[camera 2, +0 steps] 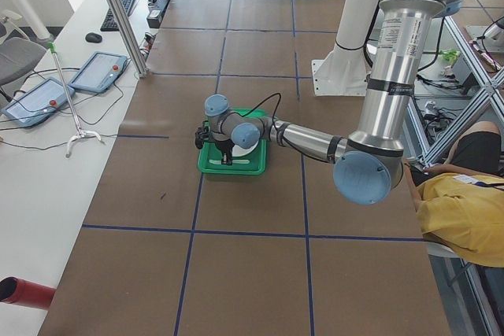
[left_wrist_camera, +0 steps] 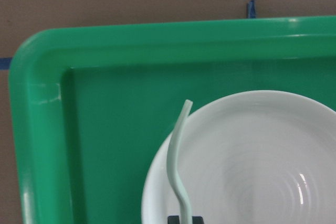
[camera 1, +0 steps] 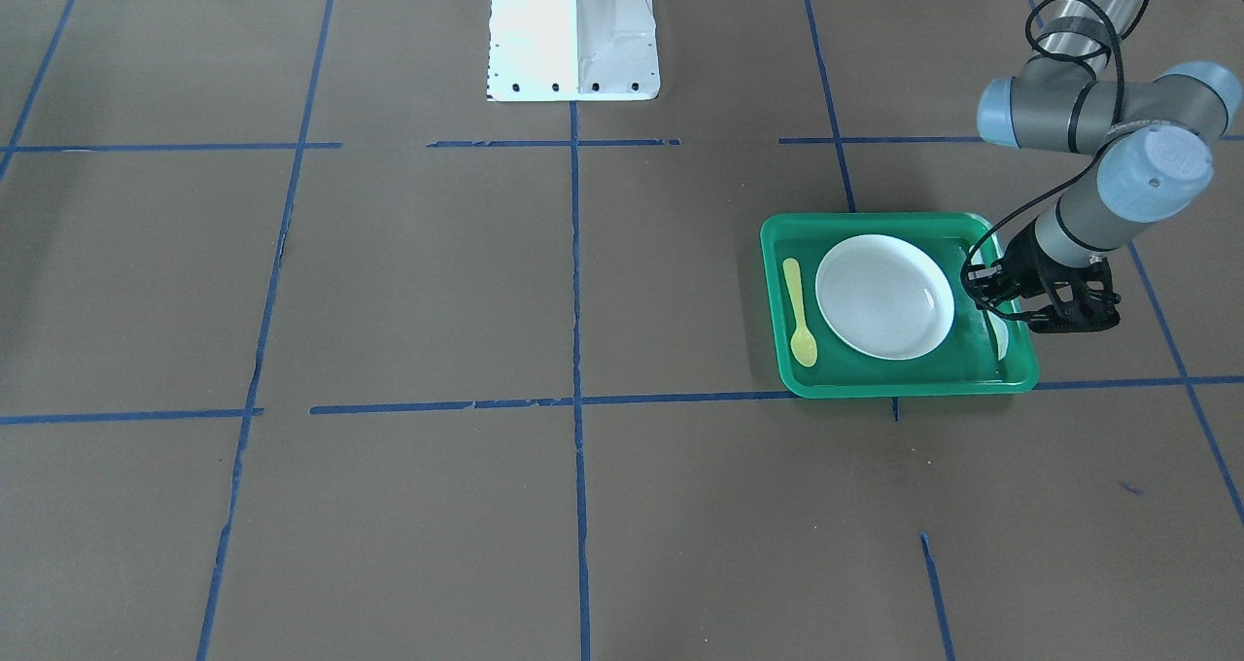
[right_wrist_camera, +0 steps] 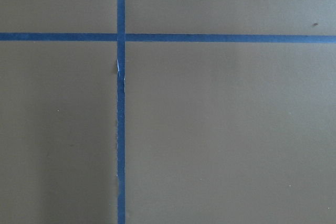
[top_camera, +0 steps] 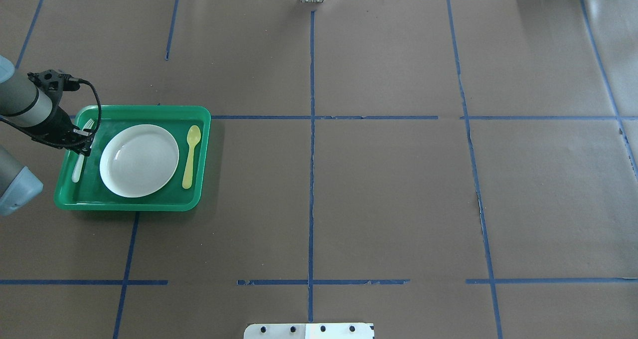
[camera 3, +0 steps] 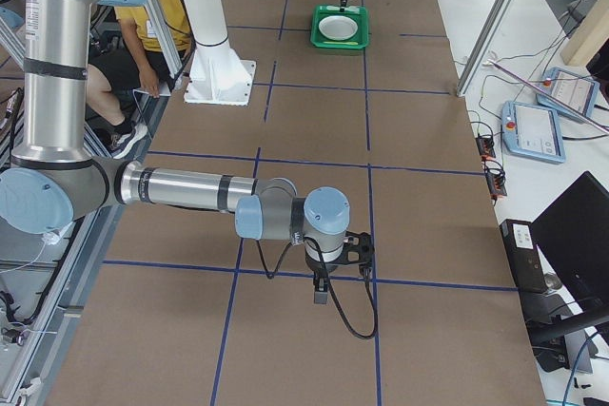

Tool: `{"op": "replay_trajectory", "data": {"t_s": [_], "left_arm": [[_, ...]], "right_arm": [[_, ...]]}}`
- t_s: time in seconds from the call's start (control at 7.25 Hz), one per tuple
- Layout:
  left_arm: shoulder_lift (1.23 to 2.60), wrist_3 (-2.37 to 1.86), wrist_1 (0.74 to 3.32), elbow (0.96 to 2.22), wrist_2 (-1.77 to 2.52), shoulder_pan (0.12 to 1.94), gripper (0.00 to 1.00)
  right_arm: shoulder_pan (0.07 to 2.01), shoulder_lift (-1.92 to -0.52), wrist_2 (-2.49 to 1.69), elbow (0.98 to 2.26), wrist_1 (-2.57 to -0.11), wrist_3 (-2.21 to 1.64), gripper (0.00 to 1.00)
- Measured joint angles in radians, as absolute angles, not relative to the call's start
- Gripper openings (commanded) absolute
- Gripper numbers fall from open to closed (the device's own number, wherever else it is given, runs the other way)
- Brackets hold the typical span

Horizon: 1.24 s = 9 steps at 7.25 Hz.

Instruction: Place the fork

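Left gripper (top_camera: 82, 144): we see it low over the left end of the tray (top_camera: 132, 205), the arm reaching in from the table's left edge.
Left fingers: clenched on the fork (top_camera: 77, 169), grasping it about halfway along. In the left wrist view only a dark tip shows at the bottom edge, with the fork rising out of it.
Fork: inside the tray, in the strip between the plate (top_camera: 139, 159) and the tray's left wall. It runs front to back, with the tines at the far end and the handle end nearer the robot. In the wrist view we see it edge-on as a thin curved strip, its far end in line with the plate's rim. We cannot tell whether it touches the tray floor.
Plate: white and round, at the middle of the tray, right way up.
Spoon (top_camera: 189, 154): yellow, lying flat in the tray on the plate's right, just beside it. Its bowl points away from the robot, so it lies roughly parallel to the fork.
Tray: green, with rounded corners. It sits on the left part of the table (top_camera: 389, 199), its far rim along a blue tape line.
Right gripper (camera 3: 322, 294): well apart from the tray, pointing down over the brown table close to a tape crossing. It shows only in the side view.
Right fingers: we cannot tell how they stand. The right wrist view shows only table and tape.
Base (camera 1: 573, 29): the white mount stands at the table's middle, on the robot's side.
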<state>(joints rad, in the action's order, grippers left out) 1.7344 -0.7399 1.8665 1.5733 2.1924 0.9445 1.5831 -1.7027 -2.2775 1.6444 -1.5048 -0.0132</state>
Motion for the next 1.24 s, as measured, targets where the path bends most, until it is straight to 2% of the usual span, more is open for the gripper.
{"op": "replay_trajectory", "data": {"t_s": [0.28, 0.41, 0.55, 0.97, 1.24], "left_arm": [[1.738, -0.733, 1.867, 1.569, 2.194, 0.944, 0.64], [1.738, -0.732, 1.867, 1.57, 2.195, 0.943, 0.85], [1.736, -0.731, 1.867, 1.573, 2.193, 0.944, 0.99], [1.713, -0.712, 1.861, 1.613, 2.195, 1.02, 1.0], [1.67, -0.498, 1.823, 1.633, 2.198, 1.183, 1.0]], "right_arm": [[1.583, -1.703, -2.277, 1.644, -1.505, -0.013, 1.0], [1.583, -1.703, -2.277, 1.644, -1.505, -0.013, 1.0], [1.583, -1.703, -2.277, 1.644, -1.505, -0.013, 1.0], [1.583, -1.703, -2.278, 1.644, -1.504, -0.014, 1.0], [1.583, -1.703, -2.278, 1.644, -1.504, -0.014, 1.0]]}}
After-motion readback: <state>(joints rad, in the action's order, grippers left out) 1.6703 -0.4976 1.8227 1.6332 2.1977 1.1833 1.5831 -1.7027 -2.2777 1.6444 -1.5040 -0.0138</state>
